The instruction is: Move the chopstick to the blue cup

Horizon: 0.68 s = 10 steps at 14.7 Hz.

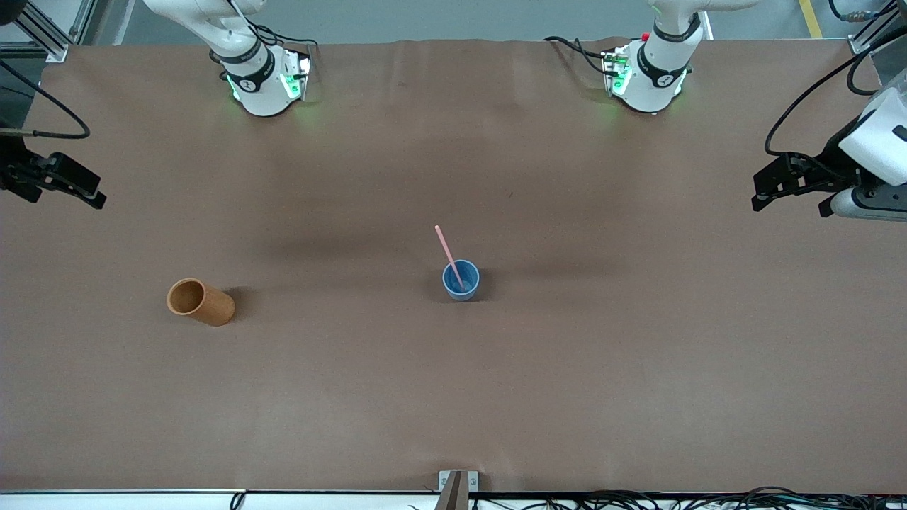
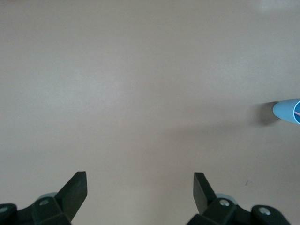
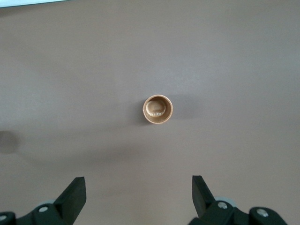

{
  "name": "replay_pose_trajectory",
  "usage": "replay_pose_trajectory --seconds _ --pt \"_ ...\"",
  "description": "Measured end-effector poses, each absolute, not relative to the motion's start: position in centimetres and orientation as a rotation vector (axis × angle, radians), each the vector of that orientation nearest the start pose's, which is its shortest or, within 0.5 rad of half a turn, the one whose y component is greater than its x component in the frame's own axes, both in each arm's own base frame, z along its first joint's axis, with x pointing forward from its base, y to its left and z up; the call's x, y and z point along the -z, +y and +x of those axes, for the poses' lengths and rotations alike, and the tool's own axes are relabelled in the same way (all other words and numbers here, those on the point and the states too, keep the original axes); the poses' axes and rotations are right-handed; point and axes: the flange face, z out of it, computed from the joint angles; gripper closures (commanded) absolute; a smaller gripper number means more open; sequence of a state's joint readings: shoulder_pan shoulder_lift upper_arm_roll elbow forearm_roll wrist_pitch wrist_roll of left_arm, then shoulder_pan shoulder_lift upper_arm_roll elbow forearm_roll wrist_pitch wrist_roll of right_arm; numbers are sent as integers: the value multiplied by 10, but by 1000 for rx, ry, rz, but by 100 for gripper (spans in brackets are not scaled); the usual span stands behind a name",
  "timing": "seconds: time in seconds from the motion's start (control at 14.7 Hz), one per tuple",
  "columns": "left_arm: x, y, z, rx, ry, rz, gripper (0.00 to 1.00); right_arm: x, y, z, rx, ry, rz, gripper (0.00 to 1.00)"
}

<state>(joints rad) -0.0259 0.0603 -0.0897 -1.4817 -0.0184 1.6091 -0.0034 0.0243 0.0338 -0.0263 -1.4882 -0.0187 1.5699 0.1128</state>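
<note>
The blue cup (image 1: 461,280) stands upright near the middle of the table. The pale pink chopstick (image 1: 448,256) stands in it, leaning on the rim, its upper end tilted toward the robots' bases. The cup also shows at the edge of the left wrist view (image 2: 287,111), with a sliver of the chopstick (image 2: 297,114). My left gripper (image 1: 790,205) (image 2: 140,180) is open and empty, up over the left arm's end of the table. My right gripper (image 1: 88,197) (image 3: 139,185) is open and empty, up over the right arm's end.
An orange-brown cylindrical cup (image 1: 200,302) stands upright and empty toward the right arm's end of the table, slightly nearer to the front camera than the blue cup. It shows from above in the right wrist view (image 3: 158,109).
</note>
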Motion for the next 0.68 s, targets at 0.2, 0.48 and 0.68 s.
replay_pose_trajectory --seconds 0.2,0.48,0.68 --pt "-636 -67 574 104 177 -3163 0 -640 -7 567 67 179 -3152 0" --pt "-636 -67 574 104 177 -3163 0 -637 -9 568 63 154 -3152 0" --pt "-636 -67 574 104 177 -3163 0 -633 -10 568 55 98 -3154 0"
